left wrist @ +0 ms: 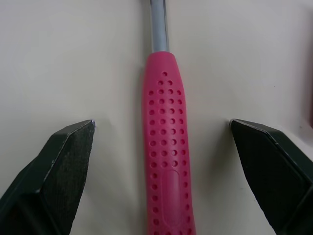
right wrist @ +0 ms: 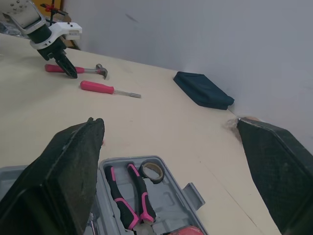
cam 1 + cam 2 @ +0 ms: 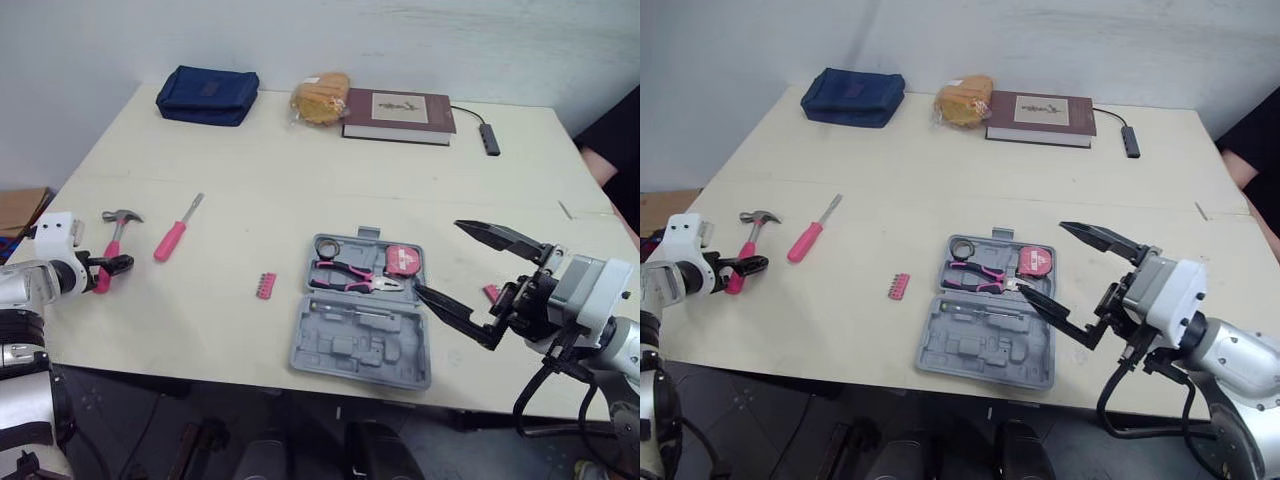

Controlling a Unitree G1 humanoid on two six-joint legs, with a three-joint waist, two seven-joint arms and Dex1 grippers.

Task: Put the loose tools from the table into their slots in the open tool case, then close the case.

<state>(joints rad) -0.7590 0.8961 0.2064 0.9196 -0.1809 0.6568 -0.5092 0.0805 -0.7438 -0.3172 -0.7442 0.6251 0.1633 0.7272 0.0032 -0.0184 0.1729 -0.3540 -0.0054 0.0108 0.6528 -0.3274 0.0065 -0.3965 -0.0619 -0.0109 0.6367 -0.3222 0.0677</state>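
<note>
The hammer (image 3: pixel 112 244) lies flat, well to the left of the open tool case (image 3: pixel 360 352). Its long axis runs away from the robot, leaning slightly toward the case, with the metal head at the far end and the pink grip nearer. The left gripper (image 1: pixel 162 123) straddles the grip, its fingers spread with a gap on each side. The right gripper (image 3: pixel 438 256) hovers at the case's right edge, fingers wide apart. The screwdriver (image 3: pixel 176 231) lies between hammer and case, roughly parallel to the hammer.
</note>
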